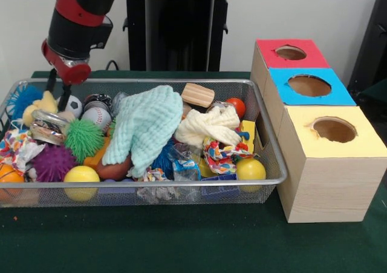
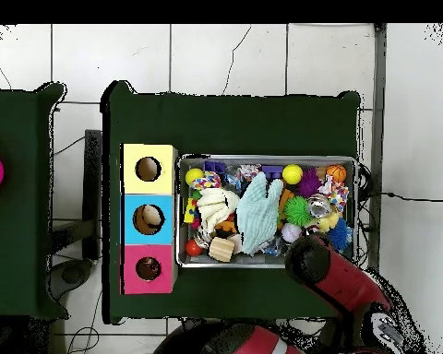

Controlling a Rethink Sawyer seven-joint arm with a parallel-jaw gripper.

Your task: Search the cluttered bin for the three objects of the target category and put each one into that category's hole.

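The wire-mesh bin is full of mixed toys; it also shows in the overhead view. My gripper reaches down into the bin's far left corner, its black fingers apart and empty. It stands just above and beside a small yellow plush toy. In the overhead view the arm hides the gripper. No orange striped plush shows. The red-surround hole is on the farthest box at the right, and shows in the overhead view too.
A mint cloth and a cream cloth cover the bin's middle. Spiky balls, smooth balls, rope toys and a wooden block lie around. Blue-hole and yellow-hole boxes stand nearer.
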